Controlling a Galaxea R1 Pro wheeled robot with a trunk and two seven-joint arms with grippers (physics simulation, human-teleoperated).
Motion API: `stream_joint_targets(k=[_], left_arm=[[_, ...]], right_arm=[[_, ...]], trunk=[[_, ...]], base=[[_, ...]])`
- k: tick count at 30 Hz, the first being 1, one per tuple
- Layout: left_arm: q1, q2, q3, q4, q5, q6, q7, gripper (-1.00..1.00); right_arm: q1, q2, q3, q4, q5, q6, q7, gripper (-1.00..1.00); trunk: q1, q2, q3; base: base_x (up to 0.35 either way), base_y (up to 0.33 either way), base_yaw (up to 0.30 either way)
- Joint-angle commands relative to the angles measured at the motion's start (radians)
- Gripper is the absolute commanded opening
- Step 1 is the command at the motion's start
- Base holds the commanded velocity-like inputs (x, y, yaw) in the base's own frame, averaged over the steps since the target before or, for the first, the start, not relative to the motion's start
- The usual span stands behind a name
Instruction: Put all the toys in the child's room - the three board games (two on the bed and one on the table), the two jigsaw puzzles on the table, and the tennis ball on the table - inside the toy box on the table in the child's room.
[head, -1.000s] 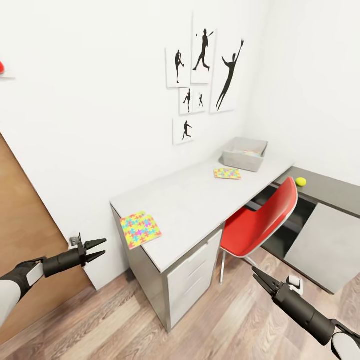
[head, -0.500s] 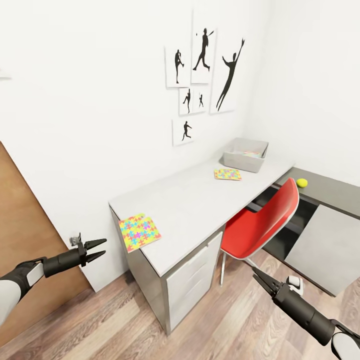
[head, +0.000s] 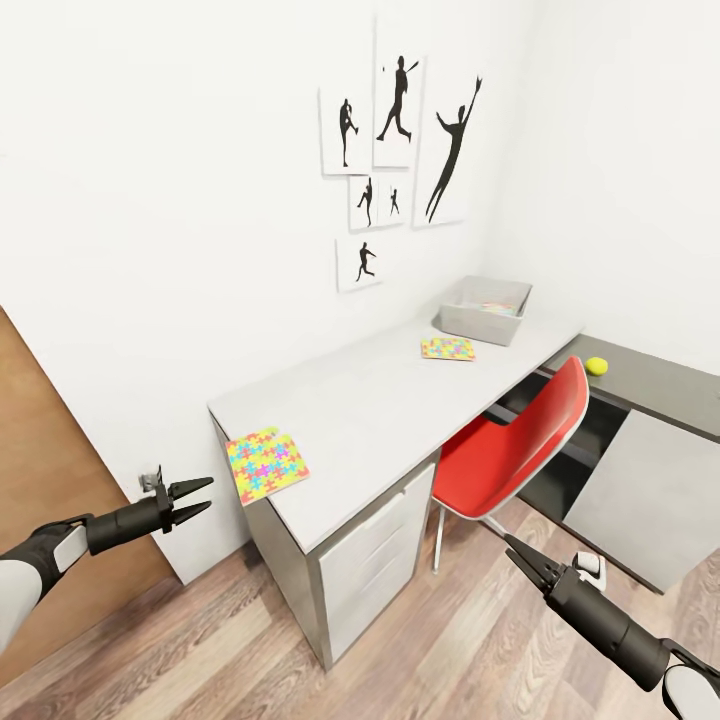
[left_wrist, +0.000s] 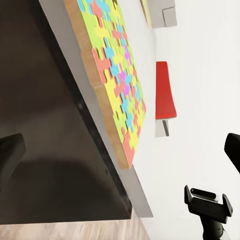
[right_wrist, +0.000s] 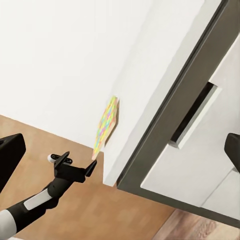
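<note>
Lying flat at the near corner of the pale surface (head: 380, 410), w/ one corner overhanging the edge, the nearer jigsaw puzzle (head: 266, 465) is sitting closest to the robot, so it's likely the first pick. The overhang is giving a pincer an edge to bite, which a thin flat square otherwise lacks. The second jigsaw puzzle (head: 447, 348) is lying farther along, just beside the toy box (head: 484, 310), which is standing at the far end near the wall; sth colourful is showing inside it, too small to ID. The tennis ball (head: 597, 366) is resting on the lower dark section, well apart from the box. A red chair (head: 520, 450) is tucked under the surface btw the two sections.

Left pincer (head: 192, 500) is hanging empty, jaws wide open, near the puzzle's corner and slightly above surface level. Right pincer (head: 522, 559) is hanging empty too, jaws parted, out in front of the drawers (head: 375, 560), above surface level. Both arms look held ready for the approach, not yet reaching.
</note>
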Motion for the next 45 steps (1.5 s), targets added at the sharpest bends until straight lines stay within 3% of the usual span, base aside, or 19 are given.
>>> stream_joint_targets(k=[1, 16, 45], left_arm=[[-0.001, 0.0, 0.0, 0.0, 0.002, 0.01, -0.003, 1.0], [-0.001, 0.0, 0.0, 0.0, 0.002, 0.01, -0.002, 1.0], [0.0, -0.003, 0.0, 0.0, 0.002, 0.009, -0.001, 1.0]], right_arm=[[-0.001, 0.0, -0.001, 0.0, -0.005, 0.007, 0.0, 1.0], [-0.001, 0.0, -0.001, 0.001, -0.005, 0.007, 0.0, 1.0], [-0.001, 0.0, -0.001, 0.011, -0.005, 0.007, 0.0, 1.0]], trunk=[[0.0, 0.0, -0.001], [0.054, -0.098, -0.045], [0.054, -0.098, -0.045]], base=[[0.0, -0.003, 0.0], [0.0, 0.0, 0.0], [0.042, -0.017, 0.0]])
